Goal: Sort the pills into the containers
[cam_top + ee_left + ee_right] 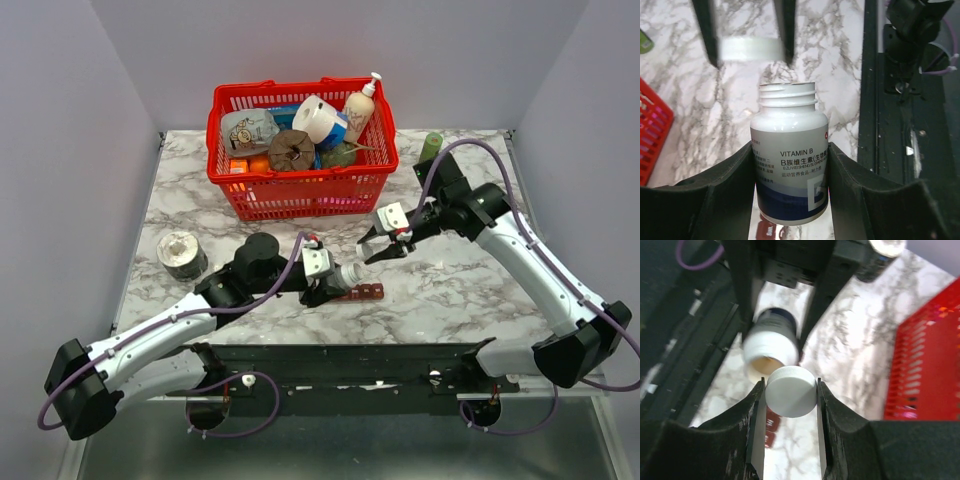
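The containers (364, 293) lie just beneath the bottle (351, 275) gripped by the left tool (333, 283).

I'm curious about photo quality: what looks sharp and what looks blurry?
Top external: evenly lit, sharp. Left wrist: the vitamin bottle label is crisp, the white cap beyond it blurred. Right wrist: that cap is fairly sharp, the bottle and red basket soft.
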